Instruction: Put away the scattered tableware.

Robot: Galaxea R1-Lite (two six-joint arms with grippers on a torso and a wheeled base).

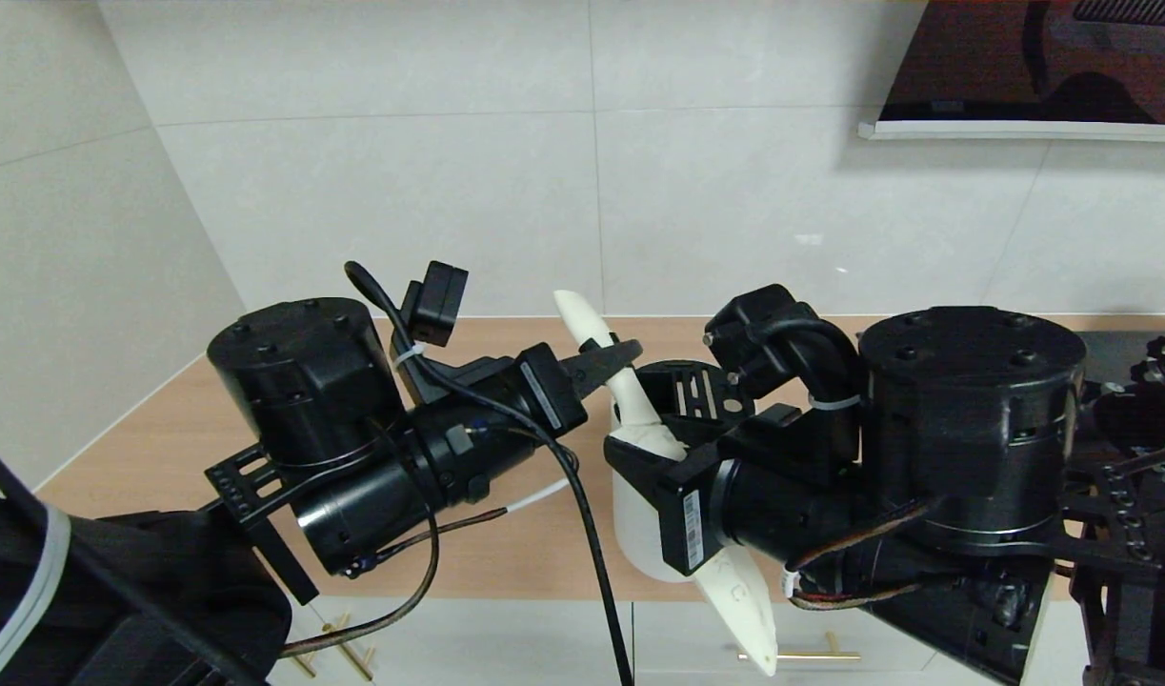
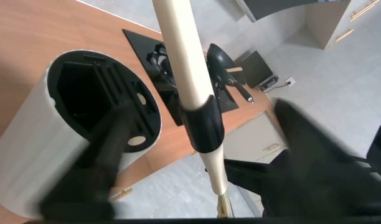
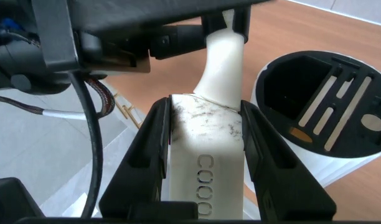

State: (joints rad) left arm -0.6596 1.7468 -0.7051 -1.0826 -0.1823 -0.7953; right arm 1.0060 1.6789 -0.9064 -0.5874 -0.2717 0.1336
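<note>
**Task item.** A white spatula (image 1: 634, 400) is held in the air at the centre of the head view. It is tilted, with its narrow handle end toward the upper centre of the frame and its broad blade toward the lower centre. It touches neither the desk (image 1: 163, 429) nor the holder.

**Left pincer.** The left pincer (image 1: 612, 367) comes in from the left of the head view and is closing around the spatula's handle, near the narrow end. In the left wrist view (image 2: 203, 127) two black fingers stand open on either side of the cream handle (image 2: 181, 56).

**Right pincer.** The right pincer (image 1: 663, 443) comes in from the right and grips the same spatula lower down, where the handle widens into the blade. In the right wrist view (image 3: 206, 155) its two black fingers (image 3: 150, 155) press against opposite edges of the scuffed blade (image 3: 209, 124). The left pincer (image 3: 226, 25) shows above them around the handle.

**Holder.** A white cylindrical utensil holder (image 1: 639, 529) with a black slotted insert stands upright on the wooden desk at frame centre, just behind and below the spatula. Its divided compartments show in the right wrist view (image 3: 340, 168) and in the left wrist view (image 2: 28, 149).

**Surroundings.** A black cooktop (image 2: 141, 40) lies on the desk beyond the holder, with a dark utensil (image 2: 218, 56) on it. Drawer fronts with a gold handle (image 1: 801, 655) run below the desk edge.
</note>
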